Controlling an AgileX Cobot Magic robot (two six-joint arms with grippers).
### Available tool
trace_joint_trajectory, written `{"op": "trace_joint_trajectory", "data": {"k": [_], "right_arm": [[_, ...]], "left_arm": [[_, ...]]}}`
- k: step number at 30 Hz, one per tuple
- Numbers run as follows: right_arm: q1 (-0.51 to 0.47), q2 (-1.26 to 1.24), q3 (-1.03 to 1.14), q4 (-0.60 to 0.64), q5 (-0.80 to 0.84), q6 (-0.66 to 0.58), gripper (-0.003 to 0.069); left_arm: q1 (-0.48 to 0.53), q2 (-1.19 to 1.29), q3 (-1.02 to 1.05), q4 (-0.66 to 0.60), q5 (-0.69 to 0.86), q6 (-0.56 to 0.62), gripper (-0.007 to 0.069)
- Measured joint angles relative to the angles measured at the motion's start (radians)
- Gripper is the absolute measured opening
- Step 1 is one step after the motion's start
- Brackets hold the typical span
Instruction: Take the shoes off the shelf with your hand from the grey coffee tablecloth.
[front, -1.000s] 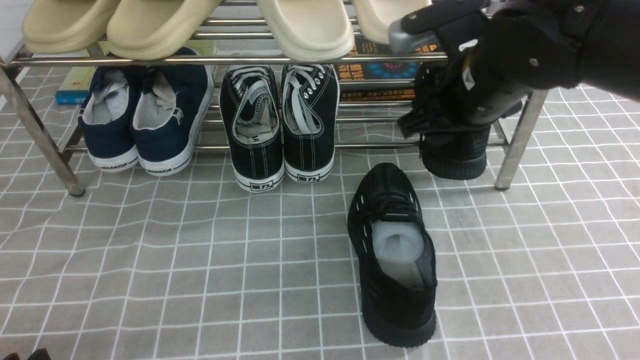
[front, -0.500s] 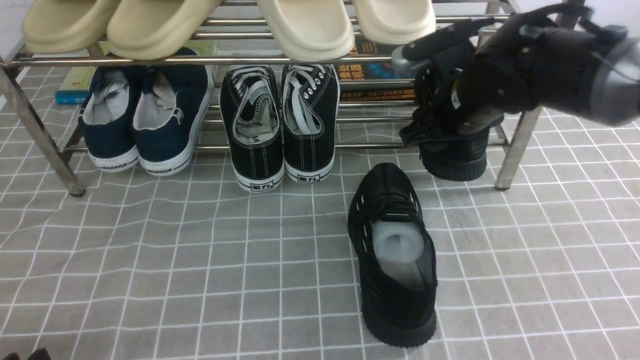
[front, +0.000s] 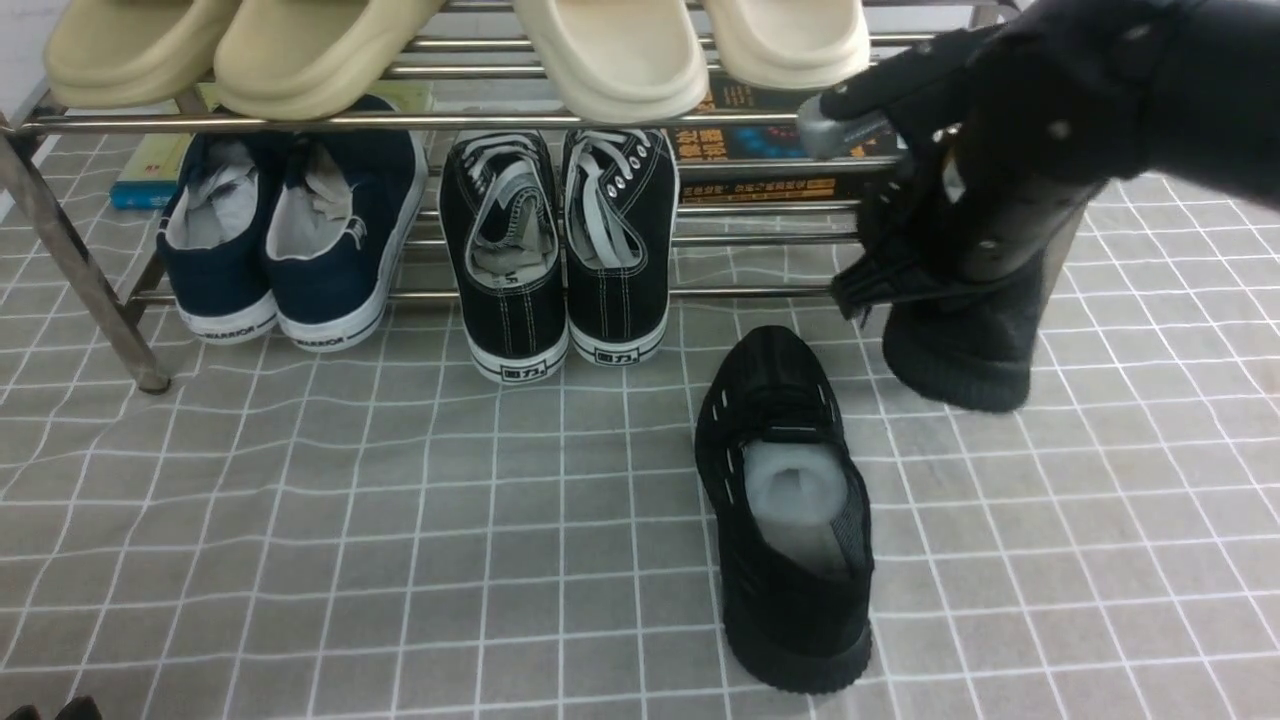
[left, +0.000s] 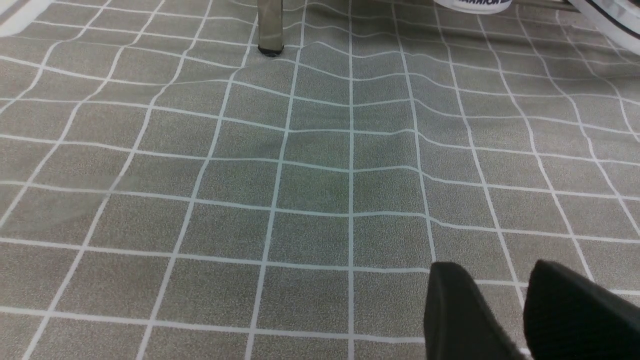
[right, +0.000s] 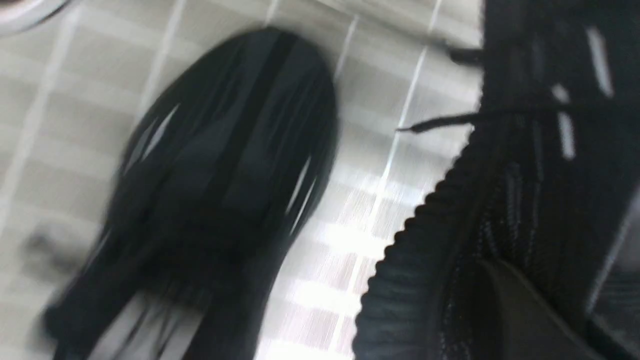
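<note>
Right gripper (front: 895, 205) is clamped tight in the upper right of the front view, jaws closed on one black knit sneaker (front: 960, 355). The bulky black hand covers the shoe's top, and only the heel and ribbed sole show beneath it. That sneaker hangs heel-down just in front of the shelf (front: 300, 121), at the rack's right end, hiding the right leg. Whether the heel touches the grey tablecloth (front: 300, 520) I cannot tell.

Its partner, the second sneaker (front: 790, 520), lies flat on the cloth at lower centre, toe toward the rack, pale stuffing showing, close to the bars. The right wrist view is blurred, but the held shoe's ribbed sole fills the right side.

On the shelf, cream slippers (front: 320, 50) sit along the top tier. The navy pair (front: 290, 240) and the black canvas pair (front: 560, 260) sit below, with books (front: 760, 150) behind them.

Left gripper (left: 495, 272) shows at the lower right of the left wrist view, low over bare cloth, its two fingers a little apart with nothing between them.
</note>
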Motion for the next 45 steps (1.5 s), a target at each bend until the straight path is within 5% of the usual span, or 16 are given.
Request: {"op": "trace_joint_trajectory", "data": {"k": [7,12,34,40,45], "right_arm": [[0.051,-0.134,0.232,0.019,-0.017,0.046,0.0004],[0.061,-0.157,0.387,0.018,-0.172,0.080,0.0004],[0.080,-0.156,0.561,0.115,-0.297,0.085,0.0020],[0.080,-0.155,0.560,0.138,-0.289,0.085,0.0146],[0.080,-0.171,0.472,0.133,-0.157,0.081,0.0372]], "left_arm": [[0.000,0.000,0.000,0.000,0.000,0.000,0.0240],[0.000,0.000,0.000,0.000,0.000,0.000,0.0240],[0.000,0.000,0.000,0.000,0.000,0.000,0.0240],[0.000,0.000,0.000,0.000,0.000,0.000,0.0240],[0.000,0.000,0.000,0.000,0.000,0.000,0.0240]]}}
